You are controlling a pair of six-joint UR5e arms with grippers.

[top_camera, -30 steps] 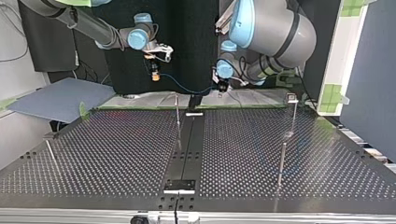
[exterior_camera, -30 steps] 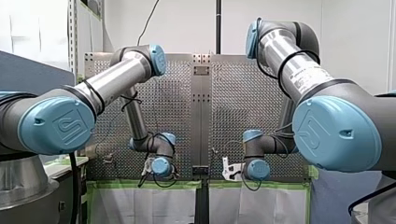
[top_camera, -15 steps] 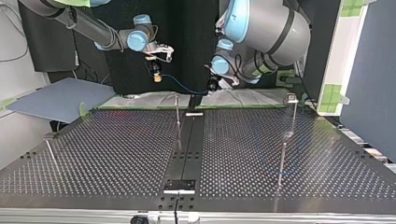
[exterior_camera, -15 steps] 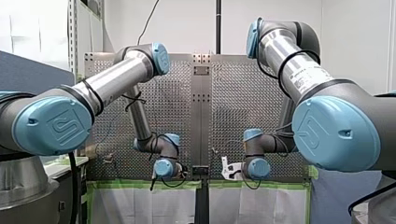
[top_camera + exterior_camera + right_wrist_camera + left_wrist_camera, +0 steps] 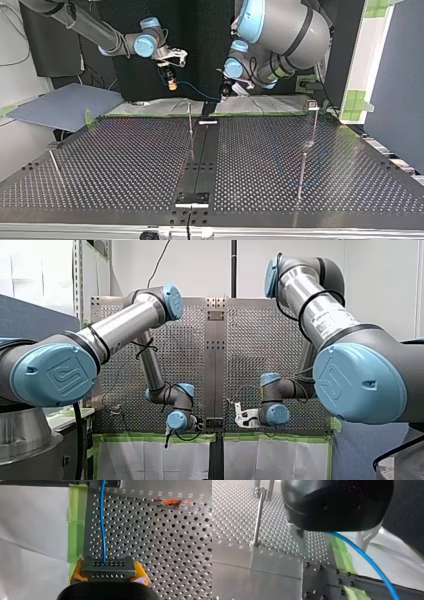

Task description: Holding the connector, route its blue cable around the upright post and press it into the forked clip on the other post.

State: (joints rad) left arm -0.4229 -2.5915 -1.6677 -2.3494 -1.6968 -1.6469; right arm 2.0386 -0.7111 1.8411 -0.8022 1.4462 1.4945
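Grasp done: dark grey rectangular connector with rows of small holes (image 5: 108, 567) pinched between the yellow pads (image 5: 75, 573) of the right jaws, held in the air by the green-taped edge (image 5: 77, 517) of the perforated metal tabletop (image 5: 162, 542). Thin blue cable (image 5: 102, 525) leaving the connector's face straight ahead of the right jaws, then sagging across to the left jaws. Left jaws spread or pressed together: cannot tell, hidden beneath their own black housing (image 5: 337, 502), cable emerging from under it.

Routing not yet begun, judging by the lie of the cable: thin upright metal post (image 5: 190, 125) lower than both jaws, well apart from the span between them, no turn of cable around it. Pressing-in likewise left: small forked clip (image 5: 313, 104) atop the other thin post (image 5: 314, 122), beside the centre strip, close to the span between the jaws, no blue in it as far as can be made out.

Only in the right wrist view: the pinch itself, pads on both short ends of the connector. Only in the top view: whole cable span together with both posts. Only in the left wrist view: cable's exit under the housing. Front view: neither cable nor posts made out.
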